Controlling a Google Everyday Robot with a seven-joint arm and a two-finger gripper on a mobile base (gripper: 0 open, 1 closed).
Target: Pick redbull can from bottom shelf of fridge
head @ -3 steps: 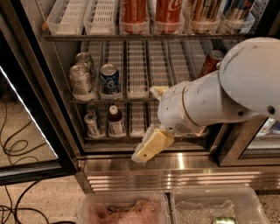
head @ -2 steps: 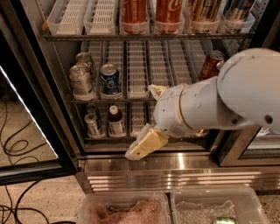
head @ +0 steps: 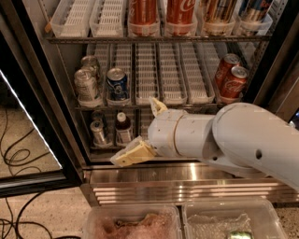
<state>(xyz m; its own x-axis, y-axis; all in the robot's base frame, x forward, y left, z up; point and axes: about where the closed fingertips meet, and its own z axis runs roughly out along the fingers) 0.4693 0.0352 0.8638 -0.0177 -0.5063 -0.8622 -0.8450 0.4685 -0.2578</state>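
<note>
The fridge (head: 42,84) stands open. On its bottom shelf (head: 107,147), at the left, a slim silver redbull can (head: 98,132) stands upright, with another can behind it and a dark bottle (head: 124,129) just to its right. My gripper (head: 134,131) is in front of the bottom shelf, right of the can and bottle. Its cream fingers are spread apart: one (head: 131,155) points low left in front of the shelf edge, the other (head: 157,106) points up by the middle rack. It holds nothing. The big white arm (head: 233,140) hides the right part of the bottom shelf.
The middle rack holds silver cans (head: 87,85), a wider blue can (head: 117,84) and red cola cans (head: 230,78). More red cola cans (head: 142,11) are on the rack above. The glass door (head: 28,140) hangs open left. The ribbed steel base (head: 177,186), two plastic bins (head: 131,224) and floor cables (head: 18,154) lie below.
My gripper and arm have moved left and slightly down, closer to the bottle and the can on the bottom shelf. The cans have not moved.
</note>
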